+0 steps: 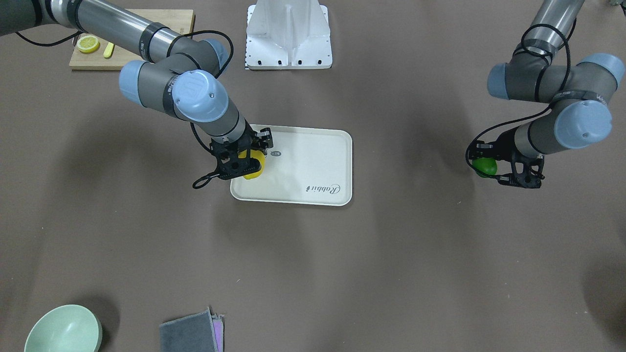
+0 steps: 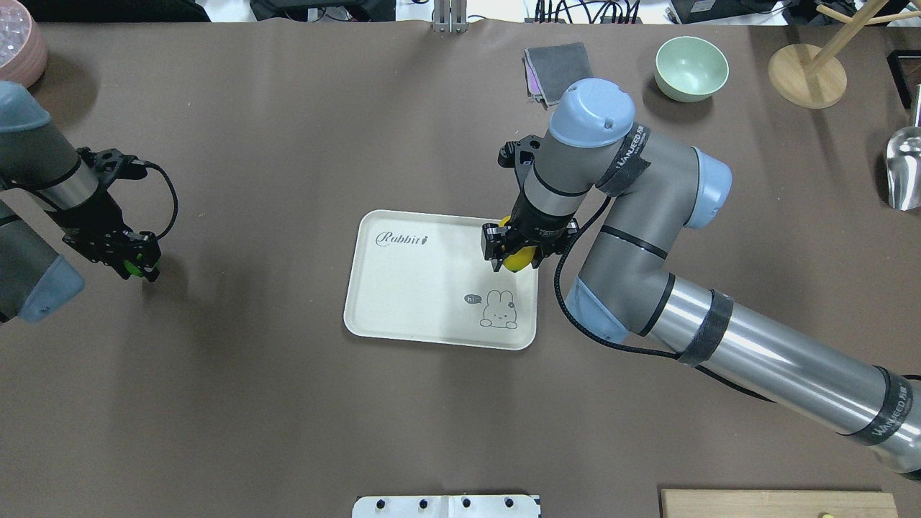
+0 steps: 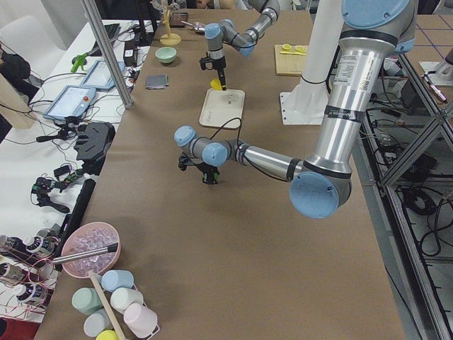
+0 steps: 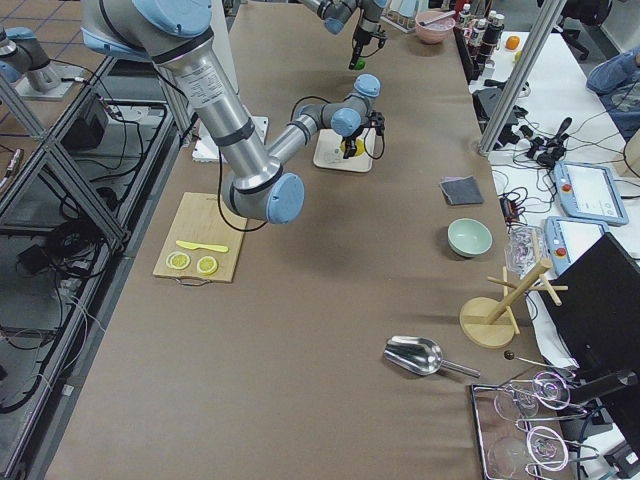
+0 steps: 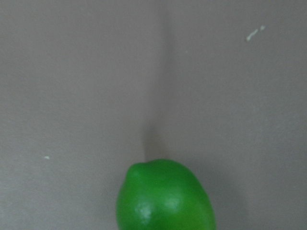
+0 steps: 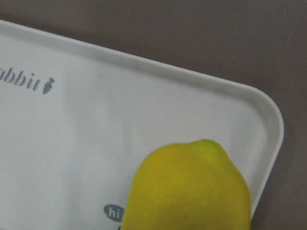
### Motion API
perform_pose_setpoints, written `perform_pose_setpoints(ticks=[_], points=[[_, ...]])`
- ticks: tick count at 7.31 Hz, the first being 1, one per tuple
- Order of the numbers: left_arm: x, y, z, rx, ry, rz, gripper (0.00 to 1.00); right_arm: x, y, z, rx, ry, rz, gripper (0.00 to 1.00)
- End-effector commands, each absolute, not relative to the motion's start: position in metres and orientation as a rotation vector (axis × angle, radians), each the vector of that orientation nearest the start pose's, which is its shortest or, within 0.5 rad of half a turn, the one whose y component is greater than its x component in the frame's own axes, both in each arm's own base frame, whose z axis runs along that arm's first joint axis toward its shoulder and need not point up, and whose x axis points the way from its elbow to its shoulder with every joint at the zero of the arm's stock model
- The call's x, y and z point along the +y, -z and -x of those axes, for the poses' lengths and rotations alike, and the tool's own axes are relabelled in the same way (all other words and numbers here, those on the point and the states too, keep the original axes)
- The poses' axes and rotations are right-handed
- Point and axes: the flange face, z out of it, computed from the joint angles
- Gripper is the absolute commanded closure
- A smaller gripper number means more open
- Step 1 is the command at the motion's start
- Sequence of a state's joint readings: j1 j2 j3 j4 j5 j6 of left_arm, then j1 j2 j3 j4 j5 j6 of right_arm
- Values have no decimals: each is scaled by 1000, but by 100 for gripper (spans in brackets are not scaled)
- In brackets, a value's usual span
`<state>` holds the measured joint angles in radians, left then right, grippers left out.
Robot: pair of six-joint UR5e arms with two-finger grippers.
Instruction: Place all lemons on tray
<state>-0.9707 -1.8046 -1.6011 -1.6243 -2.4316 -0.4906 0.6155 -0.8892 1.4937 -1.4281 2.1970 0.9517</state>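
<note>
The cream-white tray (image 2: pixel 417 288) with the rabbit drawing lies mid-table. My right gripper (image 2: pixel 516 248) is shut on the yellow lemon (image 2: pixel 519 257) and holds it just over the tray's right end, near the rim. The right wrist view shows this lemon (image 6: pixel 189 189) above the tray's corner (image 6: pixel 96 124). My left gripper (image 2: pixel 129 262) is far to the tray's left, shut on the green lemon (image 2: pixel 132 267), low over the bare table. The left wrist view shows the green lemon (image 5: pixel 165 196) against the brown table. In the front view the yellow lemon (image 1: pixel 255 166) and the green lemon (image 1: pixel 485 166) sit between the fingers.
A wooden cutting board (image 1: pixel 132 54) with lemon slices (image 1: pixel 88 44) lies beside the robot base (image 1: pixel 288 36). A green bowl (image 2: pixel 691 67), a grey cloth (image 2: pixel 557 68), a wooden stand (image 2: pixel 806 75) and a metal scoop (image 2: pixel 905 169) are at the far right. A pink bowl (image 2: pixel 18 50) is far left.
</note>
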Motion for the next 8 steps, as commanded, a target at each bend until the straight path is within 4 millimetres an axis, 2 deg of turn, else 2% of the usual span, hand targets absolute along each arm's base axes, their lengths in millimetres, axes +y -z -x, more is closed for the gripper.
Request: perform_pose_setpoints(ticks=[1, 2, 3, 4, 5, 7, 8], points=[[-526, -434, -289, 941, -281, 98, 100, -472, -264, 551, -923, 246, 66, 48], [-538, -387, -309, 978, -325, 46, 100, -476, -265, 548, -921, 254, 55, 0], [-537, -332, -348, 1013, -352, 34, 100, -479, -260, 546, -928, 258, 46, 0], [-518, -295, -395, 1037, -307, 100, 100, -488, -256, 534, -938, 246, 38, 0], [-490, -268, -439, 1044, -307, 154, 100, -506, -254, 514, -954, 221, 37, 0], [-486, -222, -491, 1055, -302, 198, 100, -552, -256, 452, -988, 153, 34, 0], [-474, -206, -528, 1047, -324, 232, 100, -558, -272, 426, -985, 204, -17, 0]])
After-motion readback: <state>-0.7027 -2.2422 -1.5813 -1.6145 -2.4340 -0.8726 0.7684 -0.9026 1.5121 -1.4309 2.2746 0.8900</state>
